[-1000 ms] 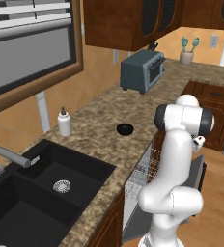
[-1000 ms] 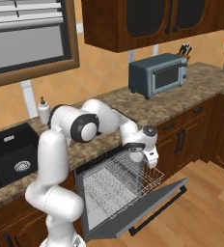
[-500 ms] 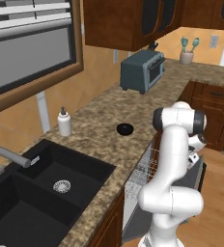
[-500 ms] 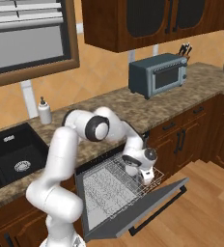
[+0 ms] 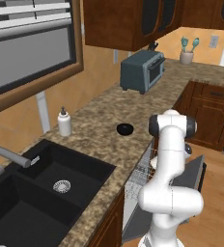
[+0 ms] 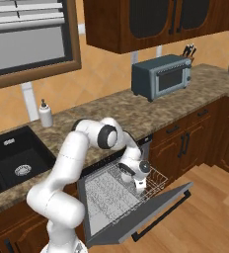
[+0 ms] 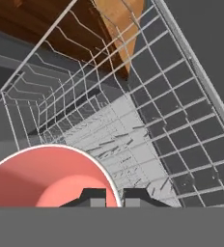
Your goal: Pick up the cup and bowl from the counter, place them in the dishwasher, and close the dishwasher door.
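The gripper (image 6: 140, 184) is pinching the cup (image 7: 49, 176) by its rim, holding it over the wire rack (image 6: 111, 190) while the bowl (image 5: 125, 128) is sitting on the counter (image 5: 99, 125).

The white cup (image 6: 140, 184) with pinkish-red inside hung over the dishwasher's wire rack (image 6: 111, 190); the black bowl (image 5: 125, 128) sat on the bench (image 5: 104, 125); the dishwasher door (image 6: 151, 210) lay open.

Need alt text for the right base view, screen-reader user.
White robot arm reaches down over the open dishwasher, its gripper holding the cup above the wire rack; the dishwasher door hangs open. Behind, the counter carries a grey toaster oven and a soap bottle.
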Tool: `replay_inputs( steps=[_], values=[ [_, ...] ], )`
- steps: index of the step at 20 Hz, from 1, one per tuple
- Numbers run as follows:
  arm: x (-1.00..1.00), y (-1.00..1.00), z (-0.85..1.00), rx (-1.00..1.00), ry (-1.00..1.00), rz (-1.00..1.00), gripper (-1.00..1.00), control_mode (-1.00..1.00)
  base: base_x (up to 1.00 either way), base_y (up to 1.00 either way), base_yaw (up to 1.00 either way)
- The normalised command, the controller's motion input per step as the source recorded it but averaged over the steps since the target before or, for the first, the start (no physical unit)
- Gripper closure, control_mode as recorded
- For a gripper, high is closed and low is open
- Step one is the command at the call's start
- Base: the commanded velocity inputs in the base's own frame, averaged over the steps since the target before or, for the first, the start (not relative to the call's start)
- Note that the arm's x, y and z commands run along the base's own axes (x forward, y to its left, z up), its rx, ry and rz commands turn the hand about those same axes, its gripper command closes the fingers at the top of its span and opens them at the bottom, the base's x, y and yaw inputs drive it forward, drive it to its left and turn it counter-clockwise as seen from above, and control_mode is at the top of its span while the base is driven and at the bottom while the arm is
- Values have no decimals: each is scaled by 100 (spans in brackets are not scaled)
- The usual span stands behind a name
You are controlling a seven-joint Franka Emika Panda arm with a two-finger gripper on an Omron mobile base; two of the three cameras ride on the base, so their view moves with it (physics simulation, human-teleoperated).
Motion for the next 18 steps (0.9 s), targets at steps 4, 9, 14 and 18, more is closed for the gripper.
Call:
replay_inputs(
  steps=[4, 9, 14, 18],
  values=[
    [48, 26, -69, 1, 6, -13, 100, -100, 0, 0, 0],
    [28, 0, -66, 2, 8, -13, 100, -100, 0, 0, 0],
    [13, 0, -58, 3, 6, -12, -100, -100, 0, 0, 0],
    [0, 0, -23, 9, 0, -9, -100, -100, 0, 0, 0]
  ],
)
